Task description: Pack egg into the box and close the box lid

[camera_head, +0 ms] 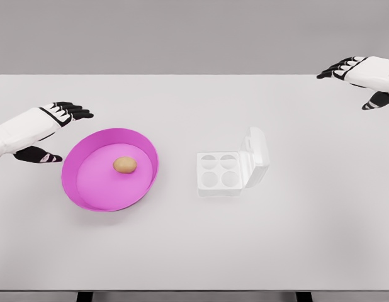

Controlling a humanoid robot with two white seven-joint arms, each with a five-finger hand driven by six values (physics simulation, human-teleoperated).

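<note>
From the head view, a wide white tabletop (194, 251) filled most of the frame; its far edge ran straight across the upper part and its near edge lay along the bottom, with two dark legs showing just beneath; broad bare stretches lay in front of the objects, behind them, and off to the right.

The left robot hand (46, 129) came in from the left edge, white with black fingertips; it hovered just beside the left rim of the pink bowl, palm turned inward, fingers spread loosely and reaching to the right, thumb hanging lower; it gripped nothing. The right robot hand (358, 78) sat at the far right corner near the tabletop's back edge, well apart from everything; its fingers extended leftward, relaxed and parted, thumb below; it too was empty.

The pink bowl (78, 185), round and shallow, stood left of centre; the egg (124, 165), tan, lay inside it slightly right of the middle, long axis roughly left to right. The box (218, 170), white, with four round hollows, stood right of the bowl with clear space between them; its lid (256, 154) stood raised along the right side, hinged there, leaning away to the right.
</note>
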